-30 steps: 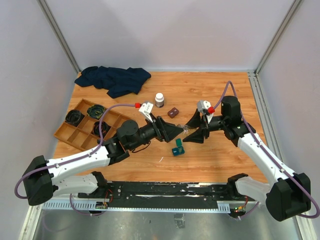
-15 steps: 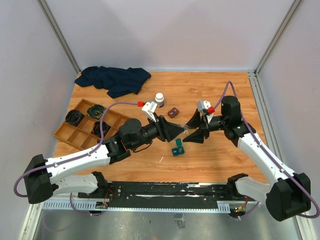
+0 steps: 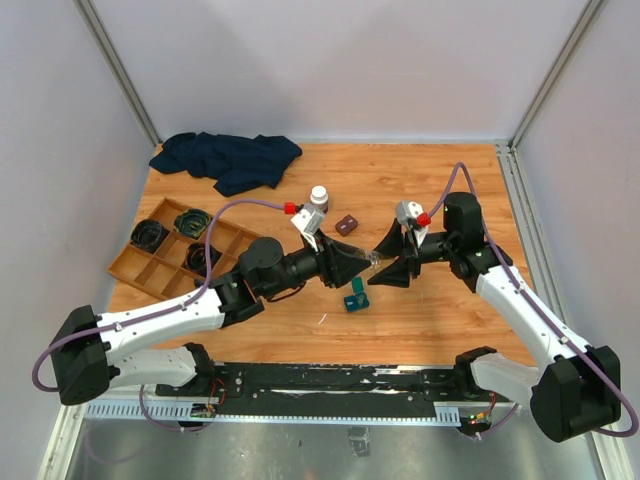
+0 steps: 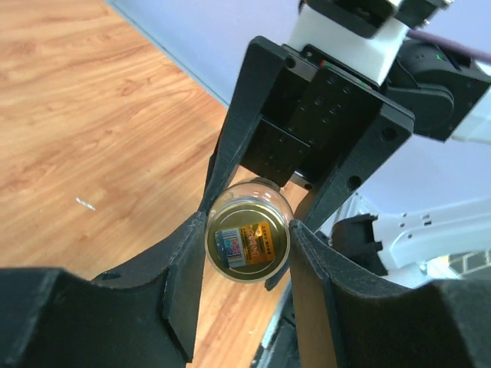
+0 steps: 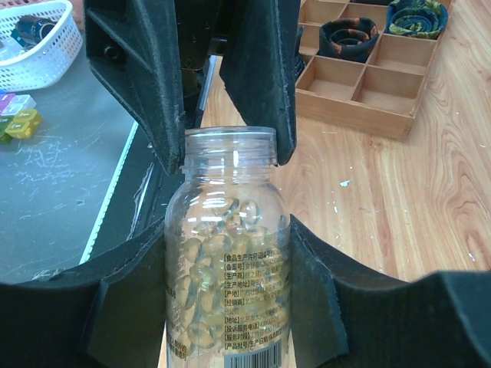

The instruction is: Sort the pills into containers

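Note:
A clear pill bottle [image 5: 227, 253] full of yellowish pills [image 5: 201, 270] hangs level above the table, with my right gripper [image 5: 227, 264] shut on its body. My left gripper [image 4: 247, 234] faces it head-on, its two fingers pressed on either side of the bottle's threaded neck [image 5: 229, 146]. In the left wrist view I look straight into the bottle [image 4: 247, 238] end-on. From the top view the two grippers meet at the bottle [image 3: 373, 261] mid-table. The teal container [image 3: 355, 297] lies open on the table just below them, apart from both.
A wooden compartment tray [image 3: 170, 262] with dark rolls stands at the left. A dark blue cloth [image 3: 228, 160] lies at the back left. A brown bottle with a white cap [image 3: 319, 199] and a small brown case [image 3: 346, 225] stand behind the grippers.
My left gripper has moved slightly right and forward, and its fingers have narrowed onto the bottle's neck. The right arm and bottle have stayed still.

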`<control>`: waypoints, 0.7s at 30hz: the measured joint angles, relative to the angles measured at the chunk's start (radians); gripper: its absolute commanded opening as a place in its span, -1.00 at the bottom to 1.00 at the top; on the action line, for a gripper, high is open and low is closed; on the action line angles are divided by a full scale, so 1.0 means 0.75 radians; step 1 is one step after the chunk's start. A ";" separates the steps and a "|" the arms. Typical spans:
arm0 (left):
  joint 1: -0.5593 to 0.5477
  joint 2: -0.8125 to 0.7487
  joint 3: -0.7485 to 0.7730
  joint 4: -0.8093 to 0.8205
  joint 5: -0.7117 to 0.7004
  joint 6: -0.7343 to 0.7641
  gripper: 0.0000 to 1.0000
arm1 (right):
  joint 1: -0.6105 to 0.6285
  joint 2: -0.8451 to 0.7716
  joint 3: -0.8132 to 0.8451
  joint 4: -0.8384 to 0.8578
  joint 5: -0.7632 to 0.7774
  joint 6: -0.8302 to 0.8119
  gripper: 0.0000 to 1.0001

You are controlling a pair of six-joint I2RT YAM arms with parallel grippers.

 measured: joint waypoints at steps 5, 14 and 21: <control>0.030 0.000 -0.046 0.126 0.187 0.274 -0.75 | 0.000 0.000 0.000 -0.009 -0.031 -0.009 -0.99; 0.192 0.047 -0.110 0.321 0.625 0.526 -0.58 | 0.001 -0.005 0.000 -0.009 -0.039 -0.015 -0.99; 0.205 0.073 -0.100 0.351 0.672 0.543 0.15 | 0.001 -0.006 0.000 -0.009 -0.040 -0.014 -0.99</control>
